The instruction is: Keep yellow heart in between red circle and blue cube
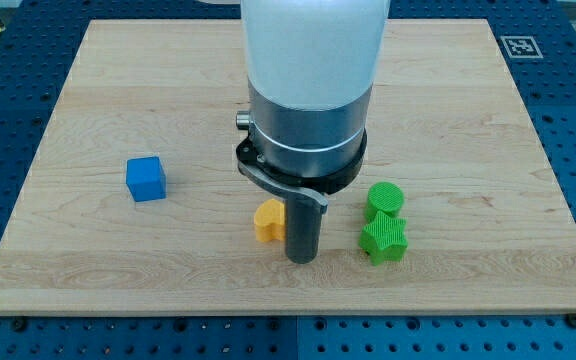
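Note:
The yellow heart [267,221] lies on the wooden board [88,120], below the middle, partly hidden by my rod. My tip [301,258] rests on the board just right of the yellow heart, touching or almost touching it. The blue cube [146,179] sits well to the view's left of the heart. The red circle does not show; the arm's wide body [308,90] covers the board's middle.
A green circle [385,199] and a green star-like block [383,239] sit close together to the view's right of my tip. The board's bottom edge [288,312] lies a short way below the tip.

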Available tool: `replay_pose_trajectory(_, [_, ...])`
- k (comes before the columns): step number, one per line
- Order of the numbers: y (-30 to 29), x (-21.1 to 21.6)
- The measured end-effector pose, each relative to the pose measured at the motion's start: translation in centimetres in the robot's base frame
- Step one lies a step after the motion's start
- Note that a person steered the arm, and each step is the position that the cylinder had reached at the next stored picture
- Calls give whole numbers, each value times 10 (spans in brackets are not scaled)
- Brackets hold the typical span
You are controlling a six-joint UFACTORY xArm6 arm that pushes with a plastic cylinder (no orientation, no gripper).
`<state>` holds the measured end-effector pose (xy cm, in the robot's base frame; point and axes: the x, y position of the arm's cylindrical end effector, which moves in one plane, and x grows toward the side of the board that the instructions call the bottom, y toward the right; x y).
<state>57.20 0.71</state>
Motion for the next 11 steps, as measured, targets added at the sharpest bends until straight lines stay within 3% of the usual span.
replay_pose_trajectory(4, [-18,-25])
replay_pose_trajectory(6, [-33,-67])
replay_pose_trajectory(8, [-72,-58])
replay_pose_trajectory(10, [-77,-110])
replay_pose_trajectory(11, [-77,-111])
